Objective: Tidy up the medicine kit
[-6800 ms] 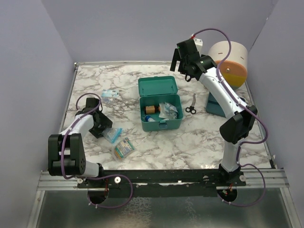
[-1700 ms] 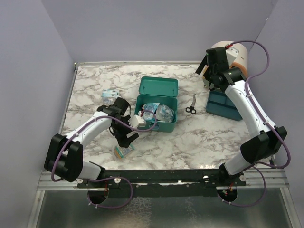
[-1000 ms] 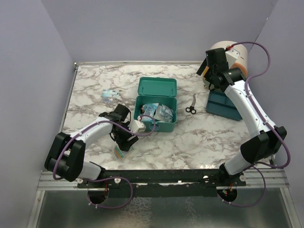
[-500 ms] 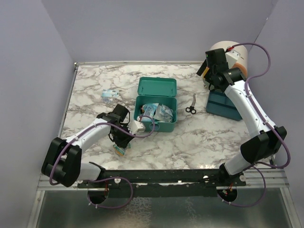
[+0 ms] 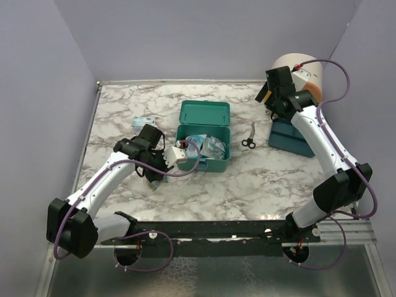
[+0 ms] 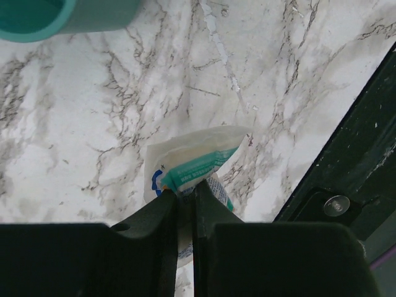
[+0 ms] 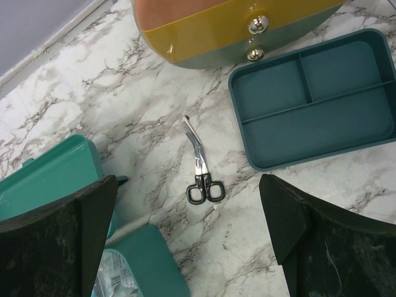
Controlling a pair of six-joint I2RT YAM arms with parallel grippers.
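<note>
From above, the medicine kit (image 5: 207, 166) sits mid-counter with its lid swung open toward the far side and clear pouches heaped inside. It looks like a stiff, light plastic shell, likely to skid on the marble counter (image 5: 260, 185) if nudged, so its walls or latch edge are the sound places to hold. The left tool (image 5: 156, 176) is just left of the kit's near-left corner, and the right tool (image 5: 266, 98) is far right, by the round drawer unit (image 5: 306, 77).

At the left wrist, the left tool (image 6: 184, 193) is pinched shut on the near edge of a packet (image 6: 198, 162), thin, limp and probably slick, drooping from the grip. The kit's corner (image 6: 62, 15) shows far left and the black rail (image 6: 346, 179) close on the right; open counter lies between.

At the right wrist, the right tool (image 7: 185, 210) is spread wide and empty above scissors (image 7: 199, 167). The flat tray (image 7: 247, 133) and the kit's lid (image 7: 49, 179) flank them, with room around.
</note>
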